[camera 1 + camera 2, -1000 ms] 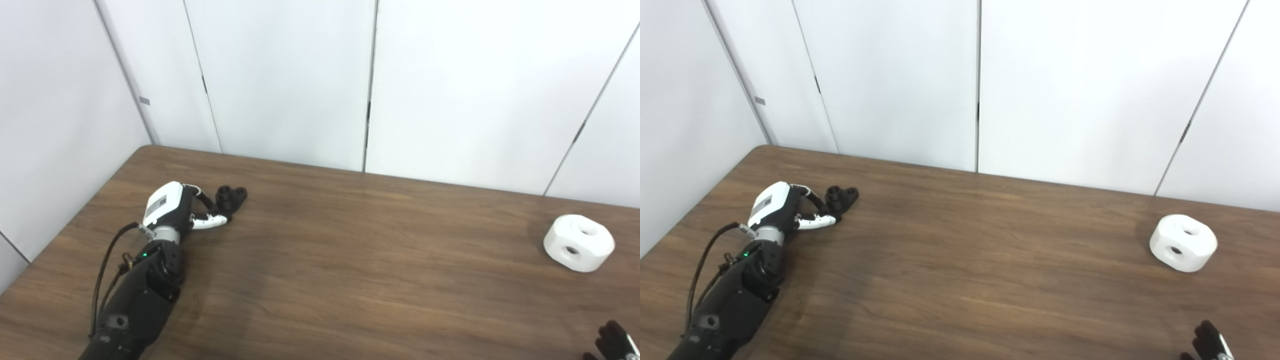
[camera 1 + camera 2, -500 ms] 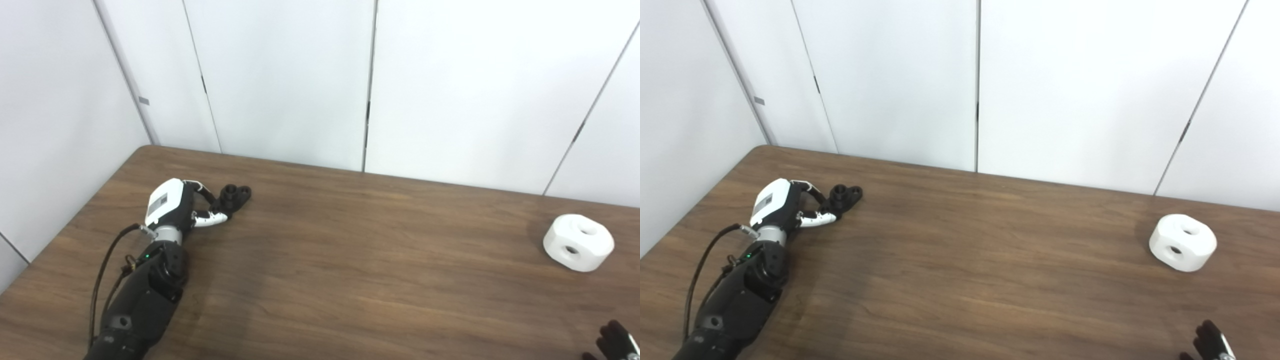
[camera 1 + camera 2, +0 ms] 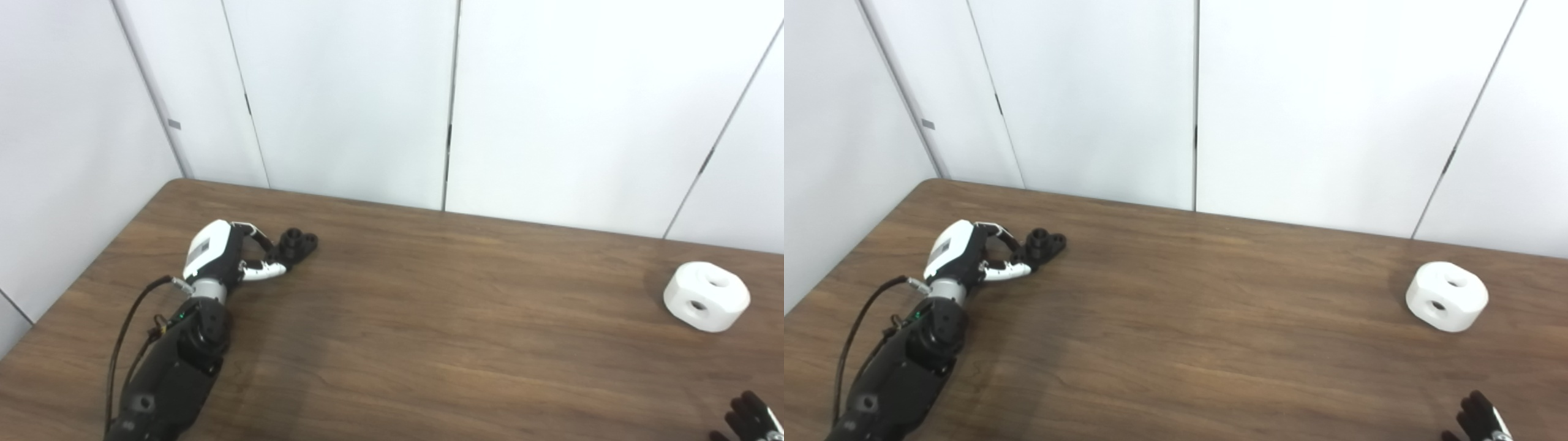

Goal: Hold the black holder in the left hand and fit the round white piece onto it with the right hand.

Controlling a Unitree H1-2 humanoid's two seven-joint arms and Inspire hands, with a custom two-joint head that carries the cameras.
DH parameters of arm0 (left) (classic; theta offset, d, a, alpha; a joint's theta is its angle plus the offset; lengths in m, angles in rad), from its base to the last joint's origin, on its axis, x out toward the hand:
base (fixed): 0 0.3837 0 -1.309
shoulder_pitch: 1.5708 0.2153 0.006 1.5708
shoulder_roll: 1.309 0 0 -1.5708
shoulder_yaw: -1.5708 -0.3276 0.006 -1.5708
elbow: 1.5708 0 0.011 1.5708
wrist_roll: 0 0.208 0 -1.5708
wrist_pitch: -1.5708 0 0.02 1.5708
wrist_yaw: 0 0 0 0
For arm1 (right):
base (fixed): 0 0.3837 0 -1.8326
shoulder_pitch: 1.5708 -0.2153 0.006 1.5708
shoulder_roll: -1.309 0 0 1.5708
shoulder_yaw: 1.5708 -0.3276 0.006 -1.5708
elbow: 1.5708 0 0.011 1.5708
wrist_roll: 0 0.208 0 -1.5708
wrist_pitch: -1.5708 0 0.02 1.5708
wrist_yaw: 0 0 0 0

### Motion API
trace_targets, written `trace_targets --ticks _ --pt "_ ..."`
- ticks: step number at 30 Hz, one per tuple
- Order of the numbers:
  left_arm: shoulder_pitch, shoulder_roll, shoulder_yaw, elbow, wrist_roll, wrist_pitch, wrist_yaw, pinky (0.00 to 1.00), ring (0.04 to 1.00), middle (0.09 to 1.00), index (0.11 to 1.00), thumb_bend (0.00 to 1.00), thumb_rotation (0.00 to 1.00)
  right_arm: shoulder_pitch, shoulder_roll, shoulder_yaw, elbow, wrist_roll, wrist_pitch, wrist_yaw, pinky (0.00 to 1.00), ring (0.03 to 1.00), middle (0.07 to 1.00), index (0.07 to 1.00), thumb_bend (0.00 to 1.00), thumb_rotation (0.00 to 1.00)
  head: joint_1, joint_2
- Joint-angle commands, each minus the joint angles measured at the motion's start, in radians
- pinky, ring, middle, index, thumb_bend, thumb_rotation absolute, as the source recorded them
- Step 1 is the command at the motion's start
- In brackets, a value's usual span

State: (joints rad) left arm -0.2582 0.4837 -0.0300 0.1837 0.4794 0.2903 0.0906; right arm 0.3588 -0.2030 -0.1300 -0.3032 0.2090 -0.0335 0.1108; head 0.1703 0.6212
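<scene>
Rightward along the table (image 3: 429, 318) goes my left hand (image 3: 228, 260), fingers curled against the black holder (image 3: 297, 244); whether they truly grip it, I cannot tell. White piece (image 3: 706, 296) untouched; right hand (image 3: 750, 418) barely visible, its state unclear; the fitting remains.

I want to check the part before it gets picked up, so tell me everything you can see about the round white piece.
The round white piece is a squat, matte white block that looks like plastic, rounded in outline with flattened sides. One round hole shows in its top face and another in the side facing the camera. It rests flat on the wooden table near the right end, casting a faint shadow to its left. Nothing touches it except the table; the right hand shows only its dark fingertips at the bottom edge, well clear of it.
</scene>
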Motion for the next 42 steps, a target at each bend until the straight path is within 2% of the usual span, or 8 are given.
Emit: trace_targets --ticks 1,6,11,13,22,28,35,42 --pt "0.010 0.012 -0.013 -0.054 -0.007 -0.018 -0.035 0.79 0.884 0.797 0.487 0.52 0.05 0.019 -0.002 0.015 -0.015 -0.003 0.035 0.011 0.87 0.965 0.956 0.935 0.63 1.00 0.001 0.000" --pt "0.078 0.009 -0.043 -0.172 -0.013 0.032 -0.133 0.80 0.897 0.814 0.487 0.51 0.06 0.024 -0.004 0.020 -0.034 -0.013 0.048 0.009 0.88 0.974 0.964 0.946 0.62 1.00 -0.011 0.011" --pt "0.147 -0.012 -0.050 -0.256 -0.042 0.033 -0.185 0.86 0.889 0.813 0.486 0.51 0.05 0.024 -0.006 0.025 -0.047 -0.031 0.061 0.002 0.92 0.980 0.965 0.948 0.62 1.00 -0.024 0.023" --pt "0.174 -0.013 -0.066 -0.290 -0.033 0.016 -0.197 0.83 0.873 0.805 0.486 0.51 0.05 0.024 -0.006 0.026 -0.048 -0.029 0.059 0.005 0.92 0.981 0.966 0.945 0.61 1.00 -0.029 0.027" --pt "0.281 -0.016 -0.117 -0.514 -0.070 0.066 -0.331 0.80 0.853 0.809 0.487 0.51 0.05 0.021 -0.003 0.036 -0.064 -0.055 0.065 0.005 0.89 0.971 0.958 0.935 0.60 1.00 -0.067 0.060" --pt "0.342 -0.035 -0.175 -0.654 -0.081 0.109 -0.396 0.82 0.868 0.824 0.487 0.51 0.05 0.018 0.001 0.044 -0.085 -0.049 0.089 0.001 0.89 0.980 0.963 0.935 0.58 1.00 -0.104 0.086" --pt "0.376 -0.074 -0.273 -0.707 -0.030 0.081 -0.412 0.81 0.885 0.825 0.488 0.51 0.06 0.014 0.003 0.061 -0.107 -0.079 0.120 -0.010 0.88 0.970 0.956 0.929 0.58 1.00 -0.135 0.102" --pt "0.388 -0.094 -0.387 -0.688 0.059 0.031 -0.423 0.77 0.890 0.815 0.487 0.52 0.05 0.009 0.011 0.072 -0.132 -0.084 0.163 -0.019 0.88 0.973 0.965 0.938 0.59 1.00 -0.180 0.131"
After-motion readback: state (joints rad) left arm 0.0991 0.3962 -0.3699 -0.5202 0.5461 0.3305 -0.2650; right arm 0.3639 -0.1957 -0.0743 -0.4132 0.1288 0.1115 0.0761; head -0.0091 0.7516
